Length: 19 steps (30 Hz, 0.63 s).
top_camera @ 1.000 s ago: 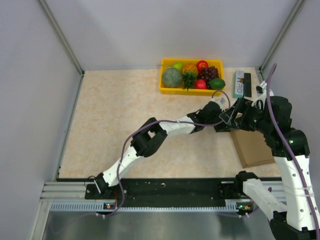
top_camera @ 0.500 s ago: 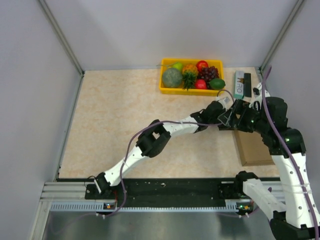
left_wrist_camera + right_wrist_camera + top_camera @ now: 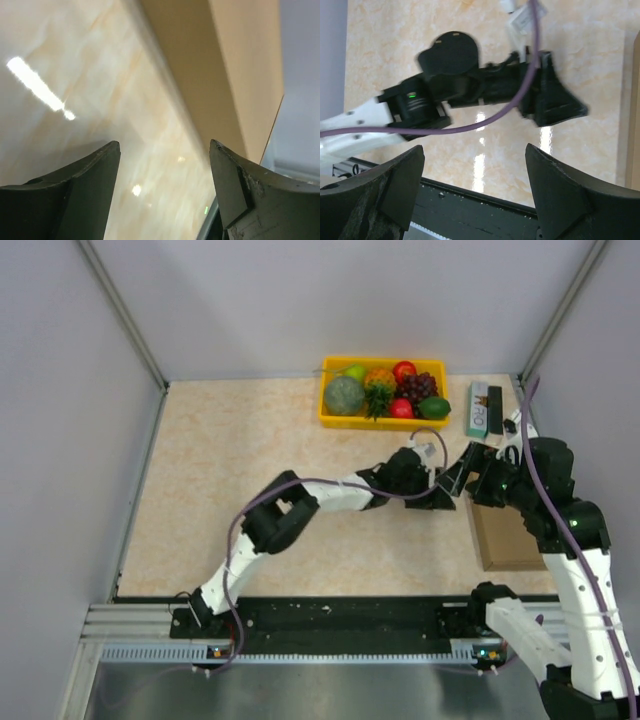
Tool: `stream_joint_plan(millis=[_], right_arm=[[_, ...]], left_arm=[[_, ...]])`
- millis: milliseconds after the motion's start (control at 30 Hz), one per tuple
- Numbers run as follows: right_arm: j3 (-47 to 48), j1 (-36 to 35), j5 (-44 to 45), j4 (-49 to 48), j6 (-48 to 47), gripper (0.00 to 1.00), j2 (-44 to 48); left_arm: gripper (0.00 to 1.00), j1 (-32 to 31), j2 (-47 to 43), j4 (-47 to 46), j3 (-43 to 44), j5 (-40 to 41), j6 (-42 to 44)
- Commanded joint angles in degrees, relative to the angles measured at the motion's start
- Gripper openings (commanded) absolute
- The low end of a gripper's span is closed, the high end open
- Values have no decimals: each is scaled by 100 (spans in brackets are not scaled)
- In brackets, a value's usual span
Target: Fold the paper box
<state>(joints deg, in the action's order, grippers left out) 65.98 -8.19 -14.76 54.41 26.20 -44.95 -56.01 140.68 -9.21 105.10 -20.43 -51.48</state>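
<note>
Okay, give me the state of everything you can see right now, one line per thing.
Box: lying flat on the table, not held, far end hidden under the right arm.
Left gripper: open, empty, low beside the box's edge.
Right gripper: open, empty, raised above the table.
Tray: upright, filled with fruit.
Carton: lying flat beside the tray.

One paper box [image 3: 510,540], one yellow tray [image 3: 370,423], perhaps seven fruits [image 3: 345,395] in it, one small printed carton [image 3: 478,408]
</note>
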Motion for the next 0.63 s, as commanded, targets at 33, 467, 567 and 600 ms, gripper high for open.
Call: stream_joint_plan(millis=[33,467,567,600], right_arm=[[-23,19,-61,-150,-264,82,21],[-629,1,905,-405,-694,99,1260],[-779,10,817,-458,-599,99,1725],[-884,10,765,-519,-581,99,1866]], left_arm=[[78,493,-3166,-116,-2426,522,1322],[84,1417,-9363,2457,-5491,1892,3100],[87,1435,-10234,3046,-5404,2200,3416],[88,1435,-10593,3127,-5395,2262,3521]])
